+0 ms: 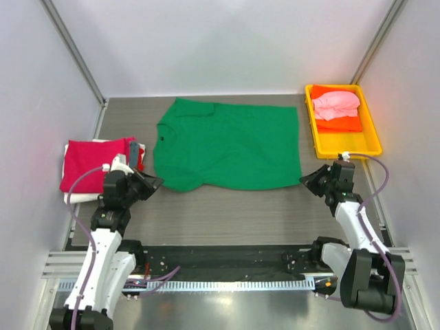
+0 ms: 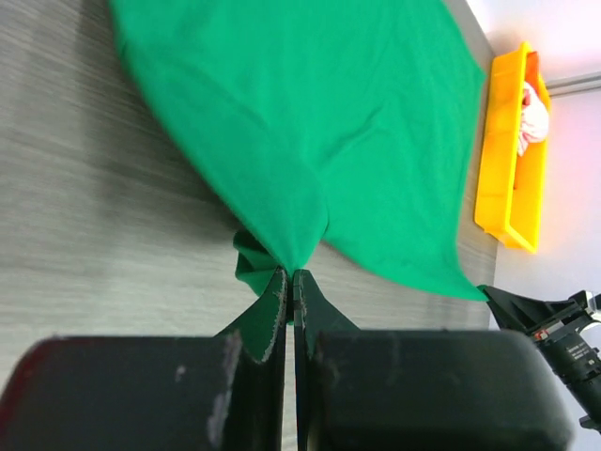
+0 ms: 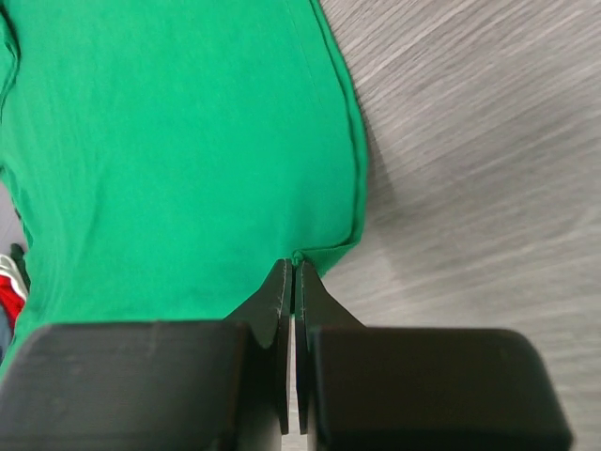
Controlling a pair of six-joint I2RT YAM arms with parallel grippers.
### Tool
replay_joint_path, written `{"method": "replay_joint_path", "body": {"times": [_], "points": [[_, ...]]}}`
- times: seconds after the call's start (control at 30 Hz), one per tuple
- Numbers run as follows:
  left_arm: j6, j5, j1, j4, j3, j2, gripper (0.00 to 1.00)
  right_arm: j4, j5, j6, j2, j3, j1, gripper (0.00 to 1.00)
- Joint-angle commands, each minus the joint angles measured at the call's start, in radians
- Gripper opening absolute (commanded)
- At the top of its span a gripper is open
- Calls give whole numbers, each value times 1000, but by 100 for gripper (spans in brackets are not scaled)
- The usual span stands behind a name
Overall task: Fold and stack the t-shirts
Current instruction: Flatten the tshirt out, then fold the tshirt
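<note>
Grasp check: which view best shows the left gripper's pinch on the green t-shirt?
Left wrist: left gripper shut on bunched green t-shirt. Top external shows it tiny; right wrist only the right gripper's corner.

Passable table (image 1: 227, 206) strip nearside of green t-shirt (image 1: 234, 148), folded stack (image 1: 93, 165) left, yellow tray (image 1: 347, 144) far right

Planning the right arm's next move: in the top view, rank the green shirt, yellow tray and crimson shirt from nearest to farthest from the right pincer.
1. The green shirt: its near right corner is pinched in the right pincer.
2. The yellow tray: just beyond the pincer, at the right rear.
3. The crimson shirt: far left, on the opposite side.
</note>
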Motion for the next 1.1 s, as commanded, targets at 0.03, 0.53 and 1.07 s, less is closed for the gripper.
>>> {"method": "replay_joint_path", "body": {"times": [0.03,0.53,1.07], "points": [[-15,-12,-2,-211,46,-121,0,-127,49,-66,-135,-17,-3,1],[-111,7,-2,-278,46,-171,0,-227,44,-14,-248,3,-2,1],[95,11,-2,-184,403,365,0,-82,71,-45,123,211,-2,1]]}}
